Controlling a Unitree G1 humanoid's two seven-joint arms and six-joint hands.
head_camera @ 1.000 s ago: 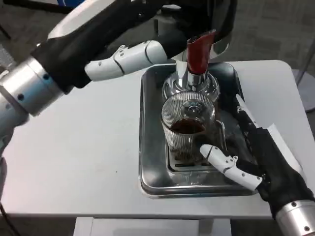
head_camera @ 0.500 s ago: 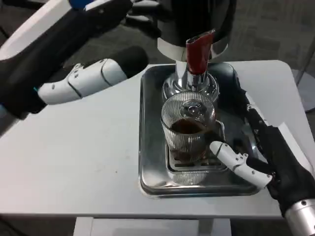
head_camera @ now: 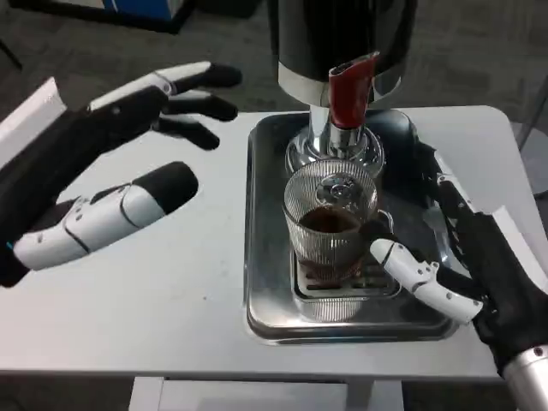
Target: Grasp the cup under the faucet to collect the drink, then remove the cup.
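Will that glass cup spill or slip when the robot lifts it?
The ribbed glass cup looks part full of dark drink, so tilting would probably spill it. Its ribs likely help grip, though glass may be slippery. The right hand should probably lift it upright.

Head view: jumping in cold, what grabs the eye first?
The ribbed glass cup, partly filled with dark drink, stands in the steel tray under the red-handled faucet. The right hand is spread open at its right side, while the left hand hovers open over the table's left.
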